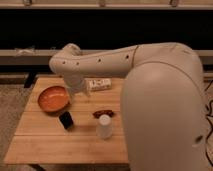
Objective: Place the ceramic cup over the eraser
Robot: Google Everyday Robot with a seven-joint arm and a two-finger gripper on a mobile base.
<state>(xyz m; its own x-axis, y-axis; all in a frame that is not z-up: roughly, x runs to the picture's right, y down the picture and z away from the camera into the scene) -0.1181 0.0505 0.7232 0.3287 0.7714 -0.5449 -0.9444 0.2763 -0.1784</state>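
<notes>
End effector (pixel 76 91) spread beside orange bowl (pixel 50 100); ceramic cup (pixel 104 126) narrow end up, eraser (pixel 66 120) on end.

On the one light wooden table (pixel 60 142) there is one round orange bowl (pixel 53 98), the landmark. Just below its right edge stands one small black rectangular eraser (pixel 66 120). Further right of the bowl are one reddish-brown oblong item (pixel 102 113) and one plain white tapered ceramic cup (pixel 104 126). One white rectangular box (pixel 99 84) lies up and right. One gripper (pixel 76 91) hangs just beside the bowl's right rim.
</notes>
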